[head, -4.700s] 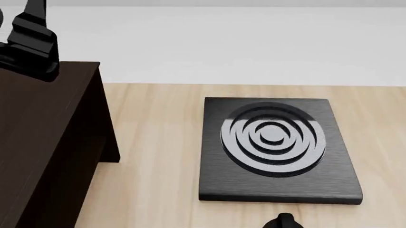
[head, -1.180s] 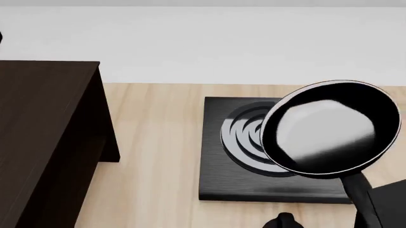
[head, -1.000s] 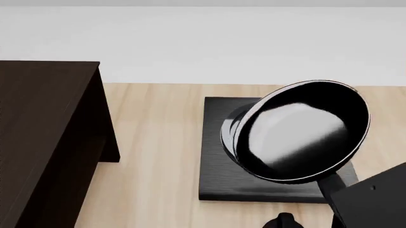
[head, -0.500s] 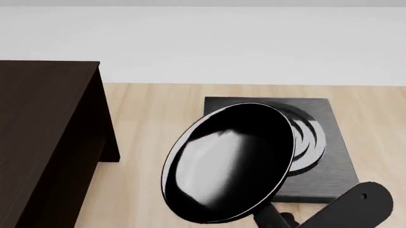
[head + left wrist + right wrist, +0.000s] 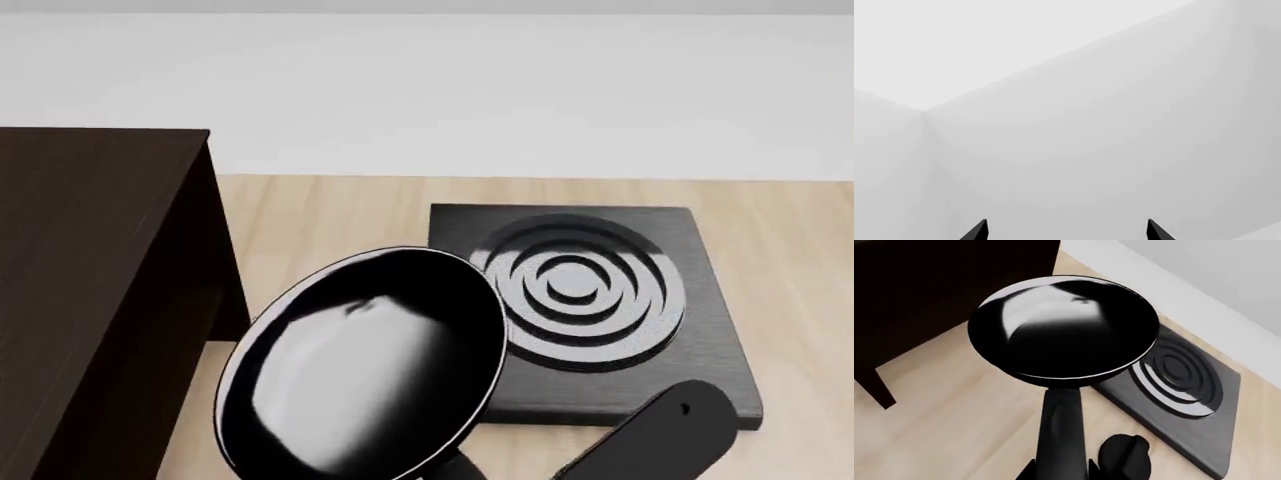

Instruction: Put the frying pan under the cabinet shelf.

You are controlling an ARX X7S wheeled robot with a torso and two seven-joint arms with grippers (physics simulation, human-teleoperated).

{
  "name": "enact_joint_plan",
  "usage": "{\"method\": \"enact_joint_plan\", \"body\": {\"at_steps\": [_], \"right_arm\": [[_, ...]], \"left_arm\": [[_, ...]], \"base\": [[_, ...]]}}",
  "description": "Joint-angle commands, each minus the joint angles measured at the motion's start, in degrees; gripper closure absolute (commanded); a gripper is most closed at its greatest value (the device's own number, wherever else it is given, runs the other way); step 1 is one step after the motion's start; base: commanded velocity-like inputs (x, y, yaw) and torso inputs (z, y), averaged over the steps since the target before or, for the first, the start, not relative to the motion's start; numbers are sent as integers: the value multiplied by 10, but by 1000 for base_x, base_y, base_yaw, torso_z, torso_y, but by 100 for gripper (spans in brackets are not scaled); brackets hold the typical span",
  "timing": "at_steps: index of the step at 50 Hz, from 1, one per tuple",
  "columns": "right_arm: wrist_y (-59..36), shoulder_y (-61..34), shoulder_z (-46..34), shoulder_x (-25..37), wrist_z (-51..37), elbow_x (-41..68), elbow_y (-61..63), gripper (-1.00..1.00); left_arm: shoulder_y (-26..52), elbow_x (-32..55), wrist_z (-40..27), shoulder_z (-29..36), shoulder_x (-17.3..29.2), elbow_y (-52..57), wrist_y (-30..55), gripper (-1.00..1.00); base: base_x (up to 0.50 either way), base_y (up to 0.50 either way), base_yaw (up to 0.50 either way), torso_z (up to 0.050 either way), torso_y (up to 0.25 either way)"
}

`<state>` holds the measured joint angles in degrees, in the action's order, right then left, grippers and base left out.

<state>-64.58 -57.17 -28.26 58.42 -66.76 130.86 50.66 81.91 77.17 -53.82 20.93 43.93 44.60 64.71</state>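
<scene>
The round black frying pan (image 5: 363, 365), glossy inside, is carried in the air by the right gripper (image 5: 1061, 471), closed on its long black handle, between the large dark brown wooden cabinet shelf (image 5: 100, 290) and the square black stove plate (image 5: 587, 315). The shelf lies to the pan's left, the handle trailing back toward the robot. The left gripper (image 5: 1066, 231), pointing at blank wall, has its tips apart and empty.

The frying pan (image 5: 363, 365), round, glossy black with a whitish sheen inside, sits tilted at lower centre of the head view, handle running off the bottom edge. The cabinet shelf (image 5: 100, 290), near-black wood, fills the left side, close beside it.
</scene>
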Motion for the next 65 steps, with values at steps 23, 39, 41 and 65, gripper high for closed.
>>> {"method": "enact_joint_plan", "body": {"at_steps": [23, 39, 41, 65], "right_arm": [[-53, 169, 110, -54, 217, -254, -53, 100], [-50, 217, 132, -58, 285, -327, -60, 100], [-49, 221, 133, -59, 293, -336, -63, 100], [-54, 243, 102, -85, 397, -469, -113, 100]], "left_arm": [[1, 3, -7, 8, 3, 5, -1, -100], [11, 12, -16, 12, 2, 4, 3, -100], [12, 15, -17, 12, 2, 4, 3, -100], [7, 17, -19, 13, 9, 6, -3, -100]], "base": [[0, 0, 0, 0, 2], [0, 0, 0, 1, 1], [0, 0, 0, 0, 0], [0, 0, 0, 0, 1]]}}
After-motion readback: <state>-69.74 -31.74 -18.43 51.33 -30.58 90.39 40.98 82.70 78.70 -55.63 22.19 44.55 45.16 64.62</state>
